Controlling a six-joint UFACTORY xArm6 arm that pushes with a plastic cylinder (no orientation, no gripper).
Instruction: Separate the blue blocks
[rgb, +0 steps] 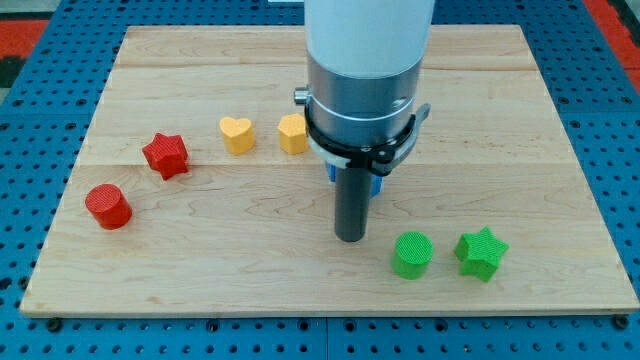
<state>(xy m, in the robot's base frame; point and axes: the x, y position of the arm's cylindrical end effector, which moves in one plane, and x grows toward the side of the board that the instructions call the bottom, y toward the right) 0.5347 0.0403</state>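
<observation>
You can see only slivers of the blue blocks (377, 184): small bits of blue peek out on either side of the dark rod, just under the arm's collar, near the middle of the surface (200, 260). Their shapes stay hidden, and you cannot tell whether they touch each other.

The arm comes straight down from the view's top, a white housing over a grey metal ring with a black clamp, ending in the upright rod. My tip (349, 238) rests on the wood just toward the view's bottom from the blue bits. There is no pincer on this arm, so nothing is grasped or released.

To the view's left of the arm, a yellow block (292, 133) is almost wholly in view; a yellow heart (237, 134) sits near it. Further left lie a red star (166, 155) and a red cylinder (108, 206). Toward the view's bottom right, a green cylinder (412, 254) and a green star (481, 252) stand just beside each other. All look like ridged plastic on pale grained wood.
</observation>
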